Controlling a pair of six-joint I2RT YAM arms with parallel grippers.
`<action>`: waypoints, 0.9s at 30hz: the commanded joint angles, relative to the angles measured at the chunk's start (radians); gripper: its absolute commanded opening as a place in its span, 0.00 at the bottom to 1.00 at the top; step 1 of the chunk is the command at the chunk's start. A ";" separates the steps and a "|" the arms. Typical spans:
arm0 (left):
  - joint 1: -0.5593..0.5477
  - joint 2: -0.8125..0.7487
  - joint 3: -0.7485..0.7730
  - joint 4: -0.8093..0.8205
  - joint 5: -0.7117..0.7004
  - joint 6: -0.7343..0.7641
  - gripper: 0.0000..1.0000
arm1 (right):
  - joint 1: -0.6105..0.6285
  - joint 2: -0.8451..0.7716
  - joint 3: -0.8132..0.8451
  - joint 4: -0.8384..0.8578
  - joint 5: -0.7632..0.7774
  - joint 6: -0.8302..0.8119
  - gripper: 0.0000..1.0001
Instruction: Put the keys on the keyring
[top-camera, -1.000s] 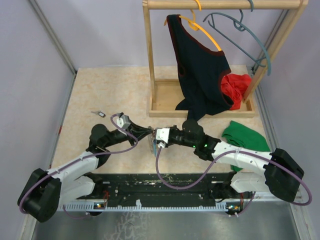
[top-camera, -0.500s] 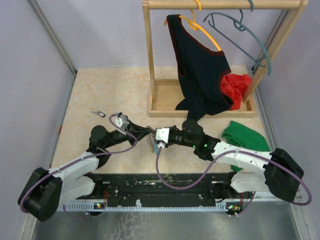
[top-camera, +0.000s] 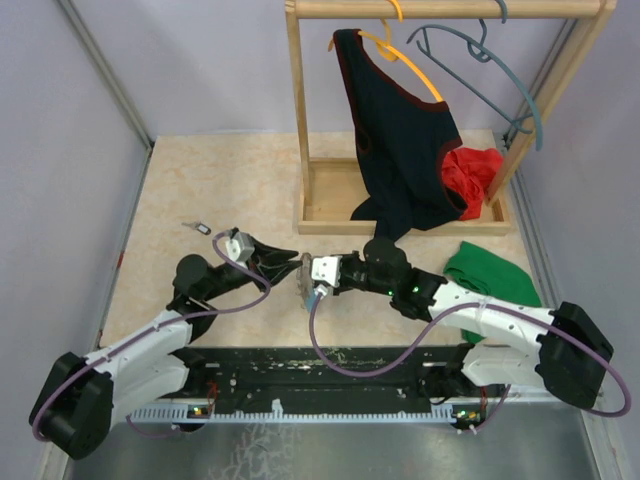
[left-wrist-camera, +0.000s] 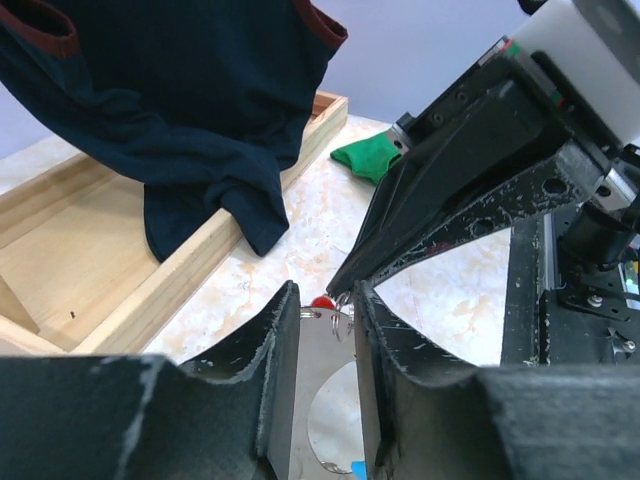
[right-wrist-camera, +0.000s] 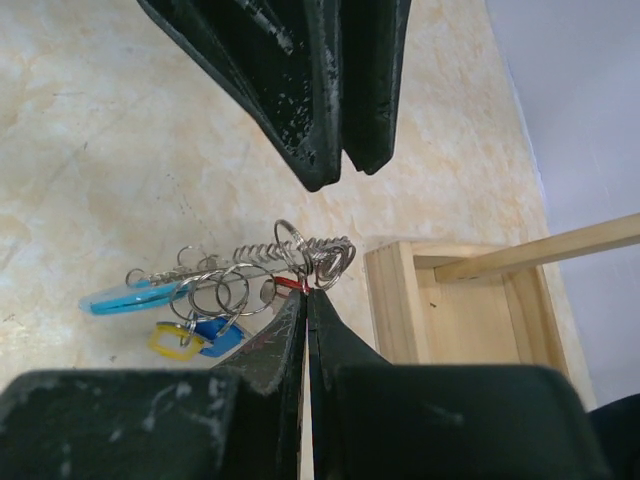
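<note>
Keyring (right-wrist-camera: 290, 250) pinched in right claw (right-wrist-camera: 307, 292), left claw (left-wrist-camera: 326, 295) released, arms low, tips meeting

One keyring (right-wrist-camera: 262, 251), two hangers (top-camera: 410, 65) (top-camera: 481, 52), three garments (top-camera: 400, 150) (top-camera: 472, 175) (top-camera: 490, 272), one rack (top-camera: 450, 8).

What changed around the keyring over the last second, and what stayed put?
The left gripper opened and stayed close to the keyring and the right gripper; its arm barely moved. The right gripper stayed shut on the keyring. The loose key on the table and the hanging dark top did not move.
</note>
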 joint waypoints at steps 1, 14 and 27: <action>-0.003 -0.038 0.050 -0.156 0.009 0.074 0.36 | 0.001 -0.049 0.105 -0.064 0.009 -0.035 0.00; -0.020 0.007 0.149 -0.287 0.113 0.101 0.43 | 0.013 -0.039 0.197 -0.197 0.004 -0.065 0.00; -0.052 0.052 0.215 -0.444 0.051 0.004 0.39 | 0.025 -0.046 0.202 -0.176 0.010 -0.068 0.00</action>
